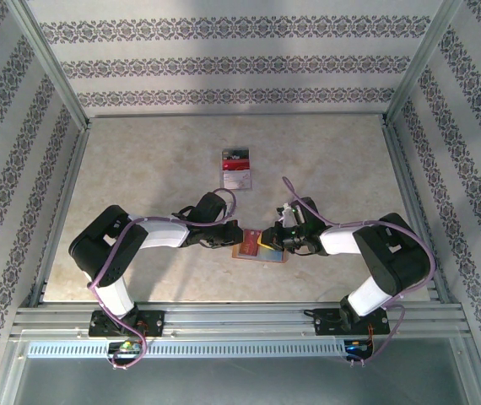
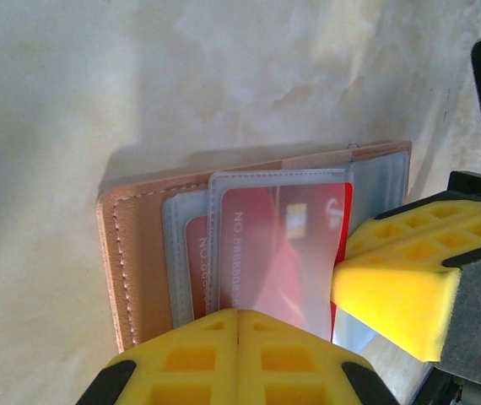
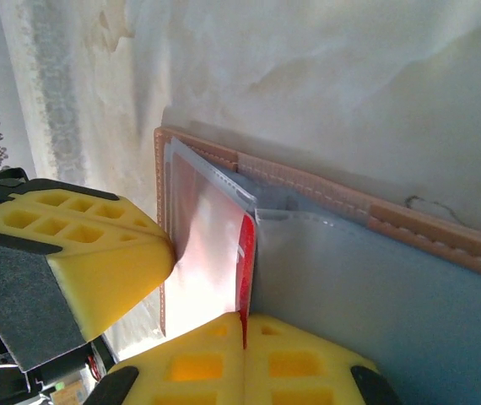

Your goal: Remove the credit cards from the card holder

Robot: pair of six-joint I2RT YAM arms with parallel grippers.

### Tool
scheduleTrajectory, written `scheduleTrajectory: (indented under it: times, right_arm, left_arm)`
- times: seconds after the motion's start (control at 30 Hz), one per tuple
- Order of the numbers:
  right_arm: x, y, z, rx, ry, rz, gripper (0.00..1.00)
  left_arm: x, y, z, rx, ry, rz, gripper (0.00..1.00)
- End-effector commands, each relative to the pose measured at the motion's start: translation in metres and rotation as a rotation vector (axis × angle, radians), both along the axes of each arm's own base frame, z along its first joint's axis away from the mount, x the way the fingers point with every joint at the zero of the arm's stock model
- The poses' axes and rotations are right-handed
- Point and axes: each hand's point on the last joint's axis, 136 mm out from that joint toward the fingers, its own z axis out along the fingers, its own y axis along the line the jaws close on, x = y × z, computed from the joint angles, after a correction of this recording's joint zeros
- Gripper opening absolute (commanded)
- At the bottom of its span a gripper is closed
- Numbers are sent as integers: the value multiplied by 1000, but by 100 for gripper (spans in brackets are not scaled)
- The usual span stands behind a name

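The card holder (image 1: pixel 247 251) lies open on the table, salmon outside (image 2: pixel 139 253), grey-blue inside (image 3: pixel 392 312). My left gripper (image 2: pixel 239 314) is shut, its yellow tips pressing on the holder's clear pocket; one of its fingers (image 3: pixel 97 253) touches that pocket from the left. My right gripper (image 3: pixel 245 325) is shut on the edge of a red credit card (image 3: pixel 247 245) that sticks partly out of the pocket, its red edge (image 2: pixel 347 219) showing beside the right gripper's finger (image 2: pixel 392 287). Another red card (image 2: pixel 194 266) sits in the pocket behind. In the top view both grippers (image 1: pixel 230 242) (image 1: pixel 267 242) meet over the holder.
A small red, white and dark stack (image 1: pixel 237 168) lies on the table beyond the holder. Metal frame rails (image 1: pixel 240 316) run along the near edge and both sides. Patterned walls (image 1: pixel 224 63) close the back.
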Motion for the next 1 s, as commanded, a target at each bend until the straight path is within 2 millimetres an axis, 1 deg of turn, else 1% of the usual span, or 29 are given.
scheduleTrajectory:
  times: [0.0, 0.33, 0.5, 0.63, 0.73, 0.83, 0.97]
  right_arm:
    - [-5, -4, 2, -2, -1, -7, 0]
    - [-11, -21, -4, -9, 13, -36, 0]
    - [-10, -20, 4, 17, -7, -31, 1]
    - [-8, -16, 12, 47, -20, -30, 19]
    - [-8, -18, 10, 35, -10, -46, 29]
    - [-11, -21, 2, 12, 25, -64, 33]
    - [-14, -23, -7, -5, 64, -81, 33]
  left_arm:
    - [-21, 42, -53, 215, 125, 52, 0]
    - [-21, 43, -53, 217, 125, 56, 0]
    - [-21, 42, -53, 213, 124, 54, 0]
    - [-21, 41, -53, 210, 124, 52, 0]
    - [-20, 40, -52, 208, 125, 51, 0]
    - [-20, 40, -51, 206, 121, 52, 0]
    - [-21, 41, -52, 211, 124, 49, 0]
